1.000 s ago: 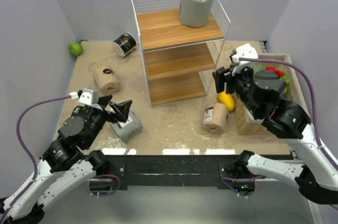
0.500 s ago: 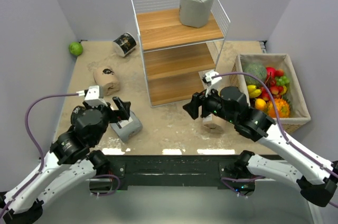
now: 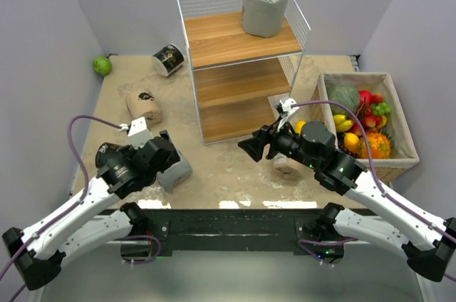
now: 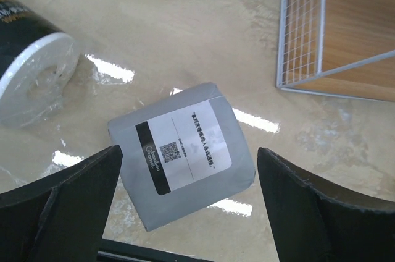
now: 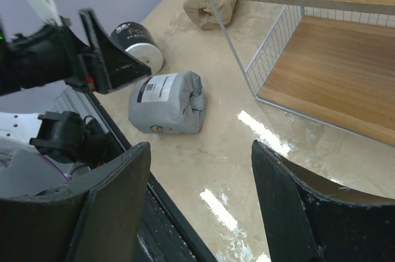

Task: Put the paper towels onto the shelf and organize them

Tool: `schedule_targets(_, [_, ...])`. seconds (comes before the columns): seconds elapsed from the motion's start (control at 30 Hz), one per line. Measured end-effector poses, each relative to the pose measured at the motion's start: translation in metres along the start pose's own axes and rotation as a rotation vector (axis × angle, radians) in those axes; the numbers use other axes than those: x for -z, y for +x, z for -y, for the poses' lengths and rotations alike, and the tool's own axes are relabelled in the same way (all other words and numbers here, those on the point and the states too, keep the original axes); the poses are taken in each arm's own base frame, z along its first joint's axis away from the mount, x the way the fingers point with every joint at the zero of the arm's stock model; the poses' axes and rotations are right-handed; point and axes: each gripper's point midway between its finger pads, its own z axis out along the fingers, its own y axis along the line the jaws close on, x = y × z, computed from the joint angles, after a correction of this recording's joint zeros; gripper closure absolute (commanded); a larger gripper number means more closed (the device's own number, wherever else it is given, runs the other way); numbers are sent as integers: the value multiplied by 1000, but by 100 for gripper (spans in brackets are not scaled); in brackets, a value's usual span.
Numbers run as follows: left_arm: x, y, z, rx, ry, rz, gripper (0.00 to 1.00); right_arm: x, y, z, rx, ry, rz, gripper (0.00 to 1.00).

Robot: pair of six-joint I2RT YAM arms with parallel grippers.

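Observation:
A grey paper towel roll (image 4: 182,160) lies on its side on the table, straight below my left gripper (image 4: 188,209). That gripper is open, its fingers either side of the roll and apart from it. From above, the left gripper (image 3: 168,151) hovers over this grey roll (image 3: 178,172). My right gripper (image 3: 253,147) hangs open over the table in front of the shelf (image 3: 242,53), with nothing between its fingers (image 5: 105,212). A second grey roll (image 3: 265,6) stands on the top board. A black roll (image 3: 169,58) and a beige roll (image 3: 144,105) lie at the back left.
Another black roll (image 4: 31,70) lies just left of the grey one. A beige roll (image 3: 283,165) is mostly hidden behind the right arm. The woven fruit basket (image 3: 399,167) stands at the right, and a green fruit (image 3: 102,65) sits in the back left corner.
The right arm has swung from beside the basket leftward and down to the table's middle. The left gripper has moved forward and down over the lying grey roll.

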Motion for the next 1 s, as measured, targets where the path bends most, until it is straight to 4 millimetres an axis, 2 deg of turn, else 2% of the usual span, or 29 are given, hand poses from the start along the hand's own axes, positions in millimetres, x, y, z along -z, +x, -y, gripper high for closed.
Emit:
schedule_targets(0.13, [-14,16,-3,0,-74,-52,4,2,0,0,1,-4,7,28])
schedule_targets(0.33, [-25,38,-20,10,-142,-104,5,0,21,3,14,-22,-39,27])
schedule_targets(0.43, [-31,49,-22,-1,-166,-130,7,0,23,4,24,-23,-45,27])
schedule_targets(0.53, [-35,49,-15,1,-151,-131,8,0,24,4,32,-28,-48,27])
schedule_targets(0.67, [-39,53,-2,-28,-70,-139,17,-5,27,4,30,-32,-58,27])
schedule_targets(1.0, [-38,78,49,-41,314,-180,23,-23,50,10,-73,-25,-87,28])
